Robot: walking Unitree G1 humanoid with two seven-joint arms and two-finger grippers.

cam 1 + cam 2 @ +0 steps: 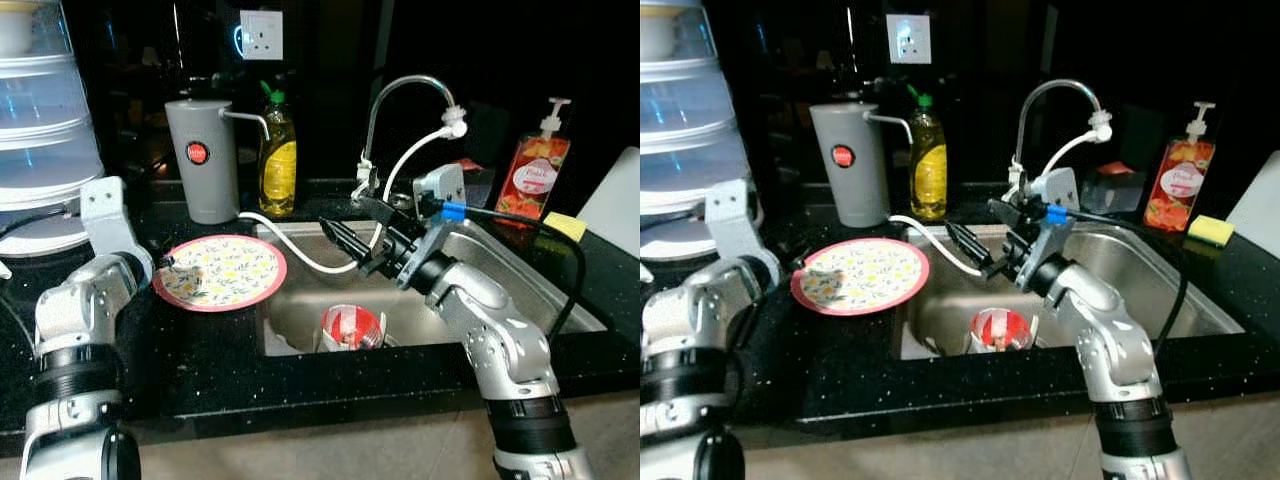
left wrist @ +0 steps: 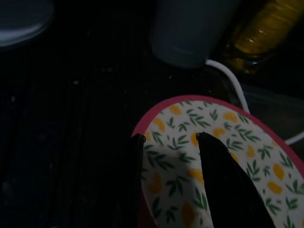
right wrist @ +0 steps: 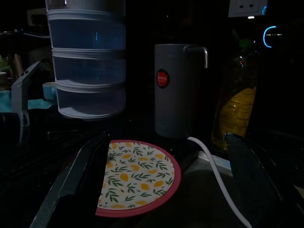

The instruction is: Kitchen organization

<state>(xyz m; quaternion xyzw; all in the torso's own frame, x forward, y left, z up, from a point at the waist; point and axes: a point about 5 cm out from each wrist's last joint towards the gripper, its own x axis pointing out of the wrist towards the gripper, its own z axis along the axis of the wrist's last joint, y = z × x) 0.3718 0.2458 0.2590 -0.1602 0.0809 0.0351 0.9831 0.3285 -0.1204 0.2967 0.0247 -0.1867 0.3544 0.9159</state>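
Left wrist view: left gripper (image 2: 183, 166) fingers open above the rim of the floral plate (image 1: 225, 270), not yet grasping it. Plate sits on the black counter (image 1: 200, 350) at the sink's (image 1: 560, 290) left edge. Right gripper (image 1: 345, 240) hovers over the basin w/ fingers spread, empty. Red cup (image 1: 352, 326) in the basin. Looks like the plate pickup step; next needs a grasp, then a lift w/o tilting, probably toward the sink.

partly hidden, partly cropped
red-and-white cup (image 1: 352, 327) half behind sink (image 1: 560, 290) wall; stacked containers (image 1: 40, 120) cut by frame edge; plate (image 2: 223, 156) cropped in left wrist view.
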